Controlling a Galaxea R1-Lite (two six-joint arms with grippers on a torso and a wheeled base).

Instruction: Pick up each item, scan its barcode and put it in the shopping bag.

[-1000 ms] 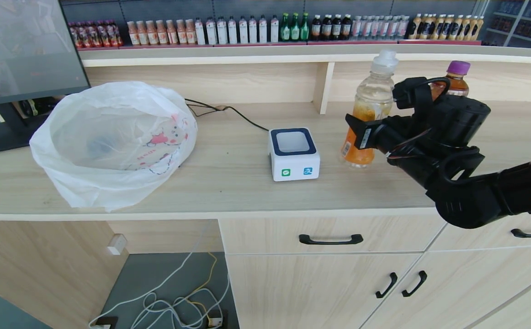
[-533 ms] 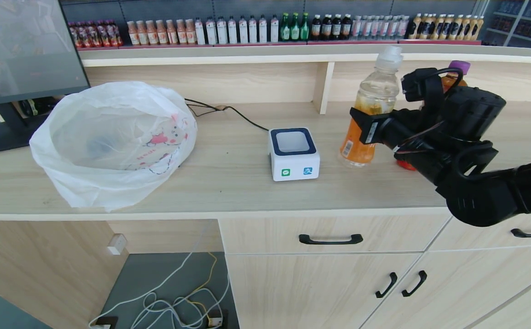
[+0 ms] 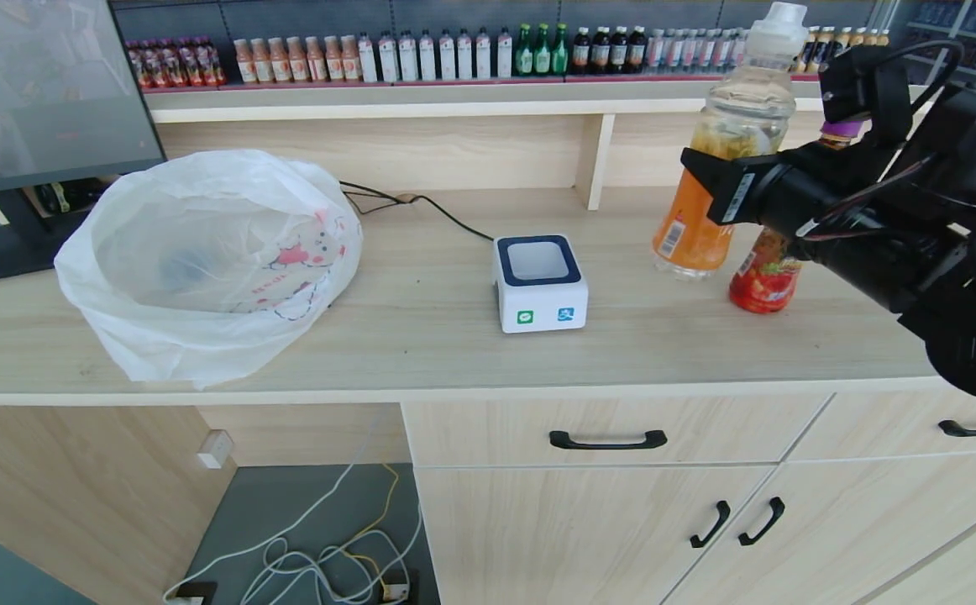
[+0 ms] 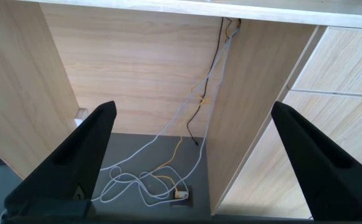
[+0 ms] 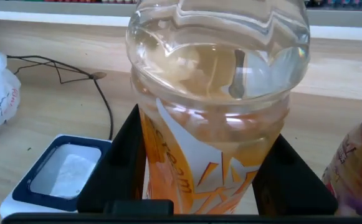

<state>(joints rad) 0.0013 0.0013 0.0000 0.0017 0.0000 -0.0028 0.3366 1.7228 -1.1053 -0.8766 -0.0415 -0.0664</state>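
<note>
The left gripper hangs spread wide below the counter, out of the way. Mid-frame sits the scanner, with the shopping bag at centre left. Upper right, the right gripper clamps the orange drink bottle upright, apparently raised, likely for scanning.

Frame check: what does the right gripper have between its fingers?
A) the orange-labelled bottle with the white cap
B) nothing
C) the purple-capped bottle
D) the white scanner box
A: the right gripper clamps the orange-labelled bottle from both sides, while the purple-capped bottle stands free on the counter beside it and the scanner box sits apart.
</note>
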